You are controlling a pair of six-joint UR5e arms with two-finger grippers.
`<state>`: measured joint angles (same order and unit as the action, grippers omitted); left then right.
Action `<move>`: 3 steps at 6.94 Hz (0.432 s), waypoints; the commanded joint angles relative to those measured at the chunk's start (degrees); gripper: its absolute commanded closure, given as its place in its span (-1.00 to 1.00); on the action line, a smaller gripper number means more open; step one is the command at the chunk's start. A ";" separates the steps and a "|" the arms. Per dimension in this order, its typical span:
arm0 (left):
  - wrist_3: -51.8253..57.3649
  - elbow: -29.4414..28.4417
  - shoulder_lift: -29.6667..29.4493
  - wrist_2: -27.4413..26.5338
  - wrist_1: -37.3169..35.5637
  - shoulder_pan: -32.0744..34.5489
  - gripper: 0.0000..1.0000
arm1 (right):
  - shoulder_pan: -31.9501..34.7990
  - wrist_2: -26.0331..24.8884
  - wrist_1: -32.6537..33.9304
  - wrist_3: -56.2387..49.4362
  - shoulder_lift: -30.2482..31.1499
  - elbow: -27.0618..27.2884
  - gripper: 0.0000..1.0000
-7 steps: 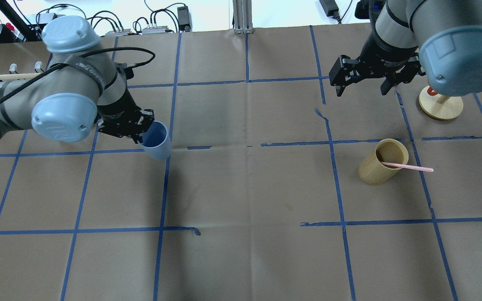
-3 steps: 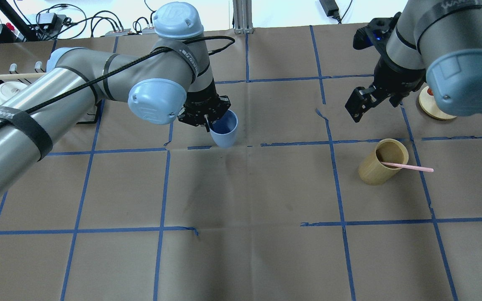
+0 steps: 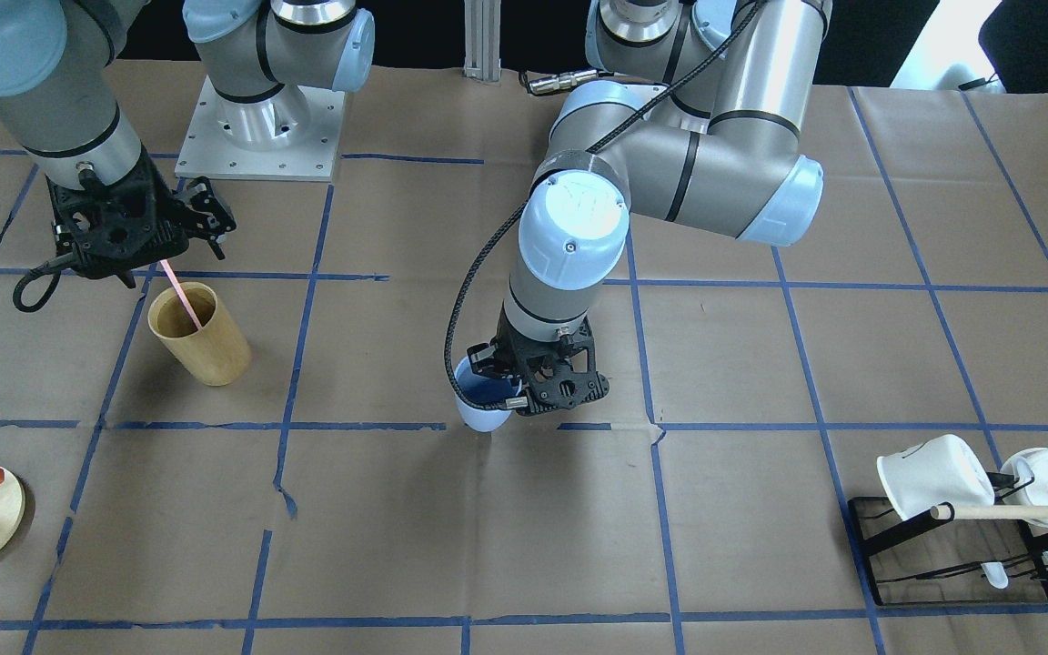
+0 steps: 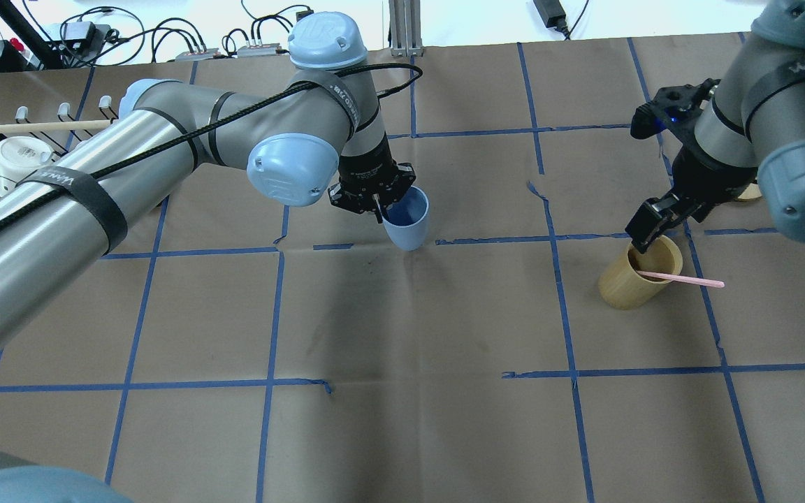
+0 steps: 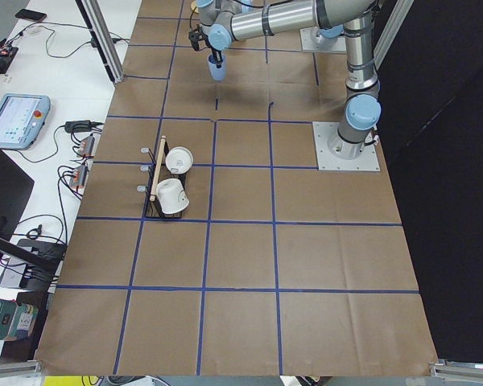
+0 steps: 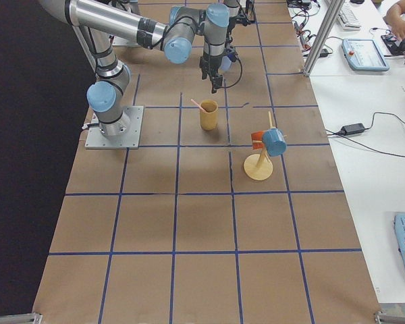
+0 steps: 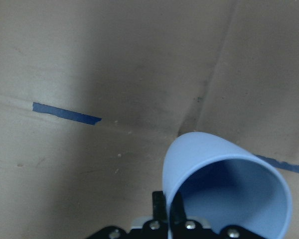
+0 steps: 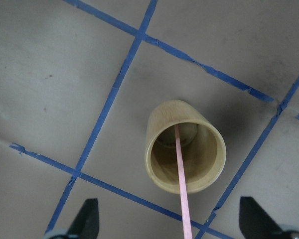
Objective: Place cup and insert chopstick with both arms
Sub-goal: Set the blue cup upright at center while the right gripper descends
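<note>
Blue cup [image 4: 408,223] tilts, rim pinched by left gripper [image 4: 379,208]; right gripper [image 8: 170,221] hangs spread wide.

cup [image 4: 408,222]: light-blue, mouth up, hanging pinched at its 9 o'clock rim
chopstick [image 4: 680,279]: pale-pink, leaning in tan wooden cup [image 4: 619,286], pointing toward 3 o'clock

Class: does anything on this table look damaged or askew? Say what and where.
The blue tape grid is damaged: beside the light-blue cup a line is mostly missing, and a torn end curls between it and the wooden cup. Nothing is spilled.
</note>
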<state>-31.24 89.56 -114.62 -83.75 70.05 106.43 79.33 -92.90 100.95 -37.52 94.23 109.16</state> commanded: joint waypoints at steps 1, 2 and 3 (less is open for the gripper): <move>0.04 0.09 -2.26 -0.01 -0.17 0.27 0.80 | -0.93 -2.54 0.55 -1.85 1.12 3.76 -0.99; 0.22 0.18 -2.10 -0.01 -0.09 0.36 0.32 | -0.93 -2.55 0.82 -1.68 1.39 5.26 -1.00; 1.70 -0.34 -2.27 -0.10 -0.17 0.36 -0.98 | -0.93 -2.55 0.74 -1.77 1.39 5.53 -1.00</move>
<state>-30.67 89.52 -116.69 -83.78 69.92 106.73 78.44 -95.25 101.61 -39.21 95.49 113.72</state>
